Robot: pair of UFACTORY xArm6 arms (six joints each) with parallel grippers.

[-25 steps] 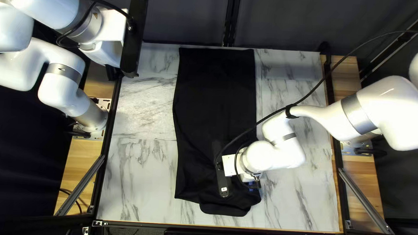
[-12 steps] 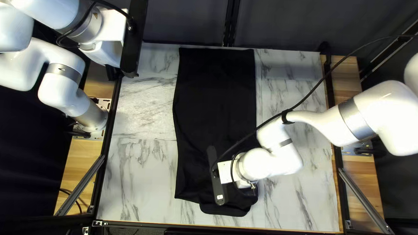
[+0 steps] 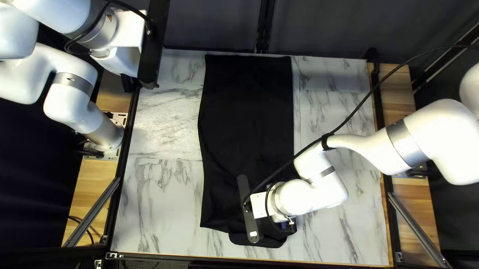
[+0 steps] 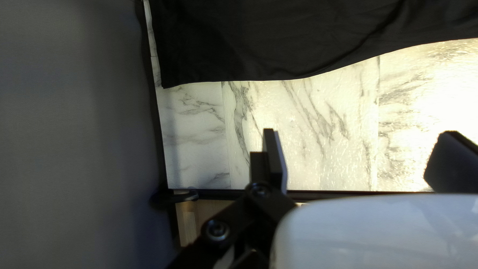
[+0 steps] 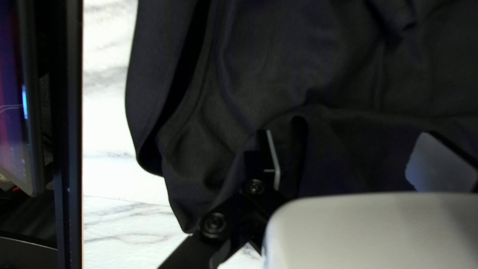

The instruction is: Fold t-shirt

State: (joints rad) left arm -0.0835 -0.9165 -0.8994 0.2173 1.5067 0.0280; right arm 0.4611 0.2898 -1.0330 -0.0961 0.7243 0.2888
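Black, matte cloth makes up the t-shirt (image 3: 246, 113), laid lengthwise on the marble-patterned counter (image 3: 159, 201) and reaching from close to the far edge down towards the near one. Its long, narrow outline suggests to me that a side may be turned in, though I can't tell how many layers lie there.

Over its near end I have my right claw (image 5: 348, 159), fingers wide apart and clamped on nothing. My left claw (image 4: 359, 149) is also spread, beside the shirt's far left part, with nothing gripped.

I judge the cloth light, limp and soft: it should drape rather than hold a shape, and nothing about it looks fragile. A thin pinch might slip or lift only the top layer. The raised, rounded fold (image 5: 343, 112) by my right fingers looks the best place to take hold, deep enough to catch every layer I want, then flatten the creases.

At the shirt's near end, a smooth curved band, probably the collar (image 5: 149, 99), looks denser than the rumpled cloth next to it. The far part lies much flatter, with straighter edges. Folding seems partway along.
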